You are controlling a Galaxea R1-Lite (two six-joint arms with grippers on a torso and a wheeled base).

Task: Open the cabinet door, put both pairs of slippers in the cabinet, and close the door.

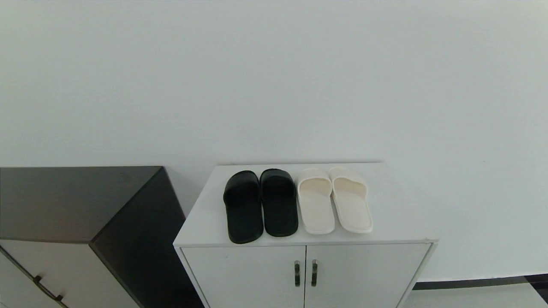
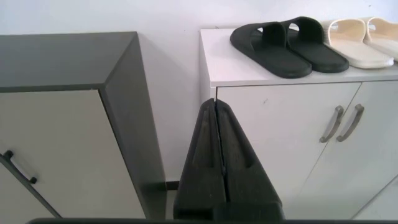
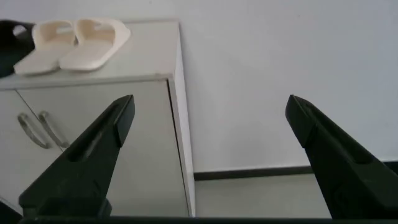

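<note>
Both pairs sit on top of the white cabinet (image 1: 398, 205), not inside. The black pair (image 1: 276, 209) is on the robot's left and the cream pair (image 1: 317, 205) just beside it on the right, toes to the wall (image 1: 274, 85), heels toward the robot. Prob. laid that way so each can be taken from the front w/o reaching over the other. Black heels come v. close to the front edge; cream ones sit a bit further back; bare top on either side of the row. L door (image 1: 244, 278) & R door (image 1: 368, 273) are both shut, the handles (image 1: 297, 273) side by side at the centre seam, so I judge the hinges are on the outer edges & the doors swing out from the middle. Task looks to be at its 1st step: nothing opened, no slipper taken. Left gripper (image 2: 216, 109) has its fingers pressed together w/ nothing betw. them, and sits low, pointing at the cabinet's left front edge, just above the top. Right gripper (image 3: 210, 106) is spread wide & empty, just above top level off the cabinet's right corner, facing the wall. The spread one seems readier for a handle. Room: dark cabinet (image 1: 77, 201) stands near on the left w/ only a narrow gap, so L door's swing may be cramped; on the right there's open floor (image 1: 471, 297), so more room for R door & an arm.
</note>
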